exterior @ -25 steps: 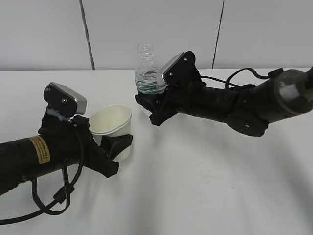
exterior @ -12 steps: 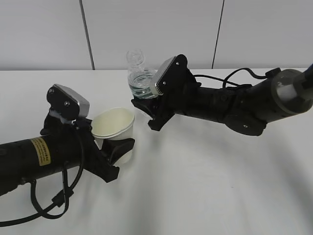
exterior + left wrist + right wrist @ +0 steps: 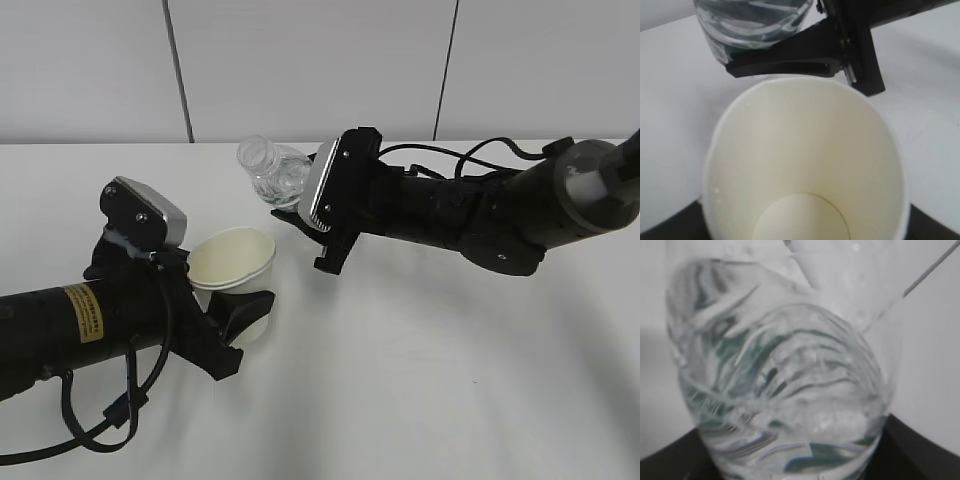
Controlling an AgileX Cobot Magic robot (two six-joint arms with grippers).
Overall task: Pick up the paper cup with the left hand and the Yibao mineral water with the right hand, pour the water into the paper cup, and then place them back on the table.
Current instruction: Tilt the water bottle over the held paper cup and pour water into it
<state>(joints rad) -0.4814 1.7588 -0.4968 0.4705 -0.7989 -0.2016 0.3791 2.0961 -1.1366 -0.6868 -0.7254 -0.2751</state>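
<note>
My left gripper (image 3: 235, 300) is shut on the white paper cup (image 3: 232, 262) and holds it upright above the table (image 3: 420, 380). In the left wrist view the cup's cream inside (image 3: 805, 165) fills the frame and looks dry. My right gripper (image 3: 300, 205) is shut on the Yibao mineral water bottle (image 3: 268, 172), tilted to the left with its open mouth higher than the cup's rim. The bottle fills the right wrist view (image 3: 785, 385), with water and green label inside. No water stream shows.
The right arm's black cables (image 3: 470, 160) loop over the table at the back right. The left arm's cable (image 3: 110, 410) hangs at the front left. A grey panelled wall (image 3: 320, 60) stands behind the table.
The right gripper has rolled the bottle from upright to tilted left, moving its mouth left and lower toward the cup. The left gripper has shifted the cup slightly.
</note>
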